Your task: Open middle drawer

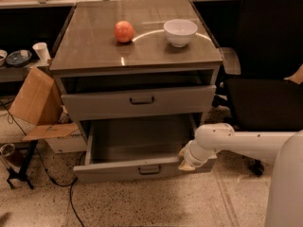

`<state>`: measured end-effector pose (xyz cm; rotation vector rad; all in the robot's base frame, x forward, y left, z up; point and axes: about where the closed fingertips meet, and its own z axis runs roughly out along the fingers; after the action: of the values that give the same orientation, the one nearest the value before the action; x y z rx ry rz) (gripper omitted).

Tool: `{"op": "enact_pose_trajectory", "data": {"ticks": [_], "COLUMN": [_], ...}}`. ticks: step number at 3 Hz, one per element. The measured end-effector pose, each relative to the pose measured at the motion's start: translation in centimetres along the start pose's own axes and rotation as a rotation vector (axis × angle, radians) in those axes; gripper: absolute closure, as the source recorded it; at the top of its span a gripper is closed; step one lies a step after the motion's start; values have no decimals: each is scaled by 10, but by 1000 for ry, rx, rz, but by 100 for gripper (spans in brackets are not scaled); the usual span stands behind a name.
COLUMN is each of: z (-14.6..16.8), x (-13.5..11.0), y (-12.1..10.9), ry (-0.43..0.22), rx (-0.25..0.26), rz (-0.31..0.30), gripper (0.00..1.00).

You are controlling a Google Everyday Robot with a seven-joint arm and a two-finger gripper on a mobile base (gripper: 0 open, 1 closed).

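The middle drawer of the grey cabinet is pulled out far. It shows a low front panel with a small black bar handle and a plain grey box interior. My gripper on the white arm sits at the right end of the drawer's front panel, touching or just over its top edge. The taller-fronted top drawer above is open a little.
An orange-red fruit and a white bowl stand on the cabinet top. A black office chair is at the right. A cardboard box, a cup and floor cables are at the left.
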<state>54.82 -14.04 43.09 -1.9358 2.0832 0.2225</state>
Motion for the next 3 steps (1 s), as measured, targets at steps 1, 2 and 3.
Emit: {"op": "enact_pose_trajectory", "data": {"ticks": [1,2,3], "z": [-1,-3,-6], "x": [8,8,17], "y": [13,13,29], "ry": [6,6,15], "rx": [-17,-17,-33], "rz": [11,11,24], "gripper": [95,99,80]}}
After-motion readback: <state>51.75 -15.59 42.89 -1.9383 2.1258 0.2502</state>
